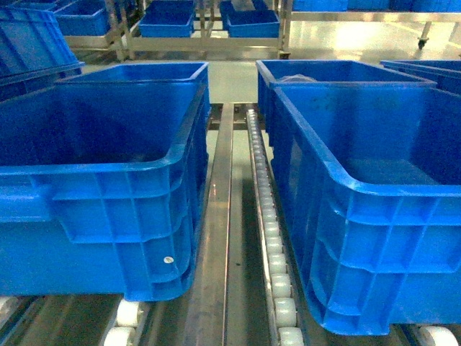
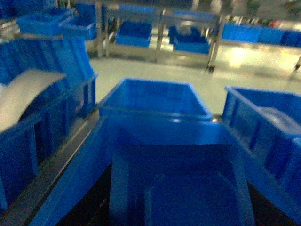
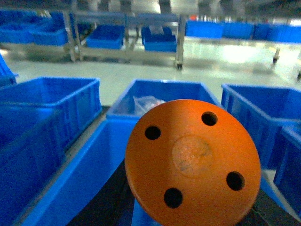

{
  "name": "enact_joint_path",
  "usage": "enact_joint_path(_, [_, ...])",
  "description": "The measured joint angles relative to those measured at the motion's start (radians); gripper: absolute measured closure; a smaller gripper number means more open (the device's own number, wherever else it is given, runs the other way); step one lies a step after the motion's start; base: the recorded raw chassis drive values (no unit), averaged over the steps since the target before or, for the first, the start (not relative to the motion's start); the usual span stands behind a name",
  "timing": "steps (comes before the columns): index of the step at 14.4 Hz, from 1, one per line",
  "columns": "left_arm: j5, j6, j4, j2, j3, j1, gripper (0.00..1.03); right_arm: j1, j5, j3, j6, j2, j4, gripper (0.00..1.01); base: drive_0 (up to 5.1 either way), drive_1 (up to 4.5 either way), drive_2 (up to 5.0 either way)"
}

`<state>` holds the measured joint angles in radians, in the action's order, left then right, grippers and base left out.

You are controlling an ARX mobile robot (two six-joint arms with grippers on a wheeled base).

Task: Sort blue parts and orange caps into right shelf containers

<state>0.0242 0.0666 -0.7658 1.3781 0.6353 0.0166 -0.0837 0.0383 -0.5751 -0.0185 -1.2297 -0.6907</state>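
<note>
In the left wrist view a bright-blue blocky part (image 2: 178, 174) fills the lower middle, with dark fingers (image 2: 96, 207) showing at both its sides; my left gripper (image 2: 181, 205) is shut on it above a blue container (image 2: 66, 183). The right wrist view is filled by a round orange cap (image 3: 193, 162) with four holes, and my right gripper (image 3: 193, 202) is shut on it, its dark fingers (image 3: 108, 197) showing beside the cap, over another container (image 3: 70, 179). Neither gripper shows in the head view, where two large containers (image 1: 108, 209) (image 1: 374, 238) stand on the shelf (image 1: 216, 238).
A row of white rollers (image 1: 270, 231) runs between the two near crates. More blue crates (image 1: 155, 72) (image 1: 324, 72) stand behind them; the far right one holds a clear plastic bag (image 3: 146, 102). Steel racks with crates (image 1: 167, 25) stand across the floor.
</note>
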Motion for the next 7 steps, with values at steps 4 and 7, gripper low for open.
enact_joint_path(4, [-0.002, 0.027, 0.091, 0.261, 0.205, -0.013, 0.47, -0.002, 0.027, -0.171, 0.053, -0.289, -0.039, 0.51, 0.0, 0.0, 0.0])
enact_joint_path(7, [-0.033, 0.065, 0.093, 0.249, 0.22, -0.029, 0.05, -0.021, 0.019, -0.187, 0.055, -0.326, -0.025, 0.04, 0.0, 0.0, 0.0])
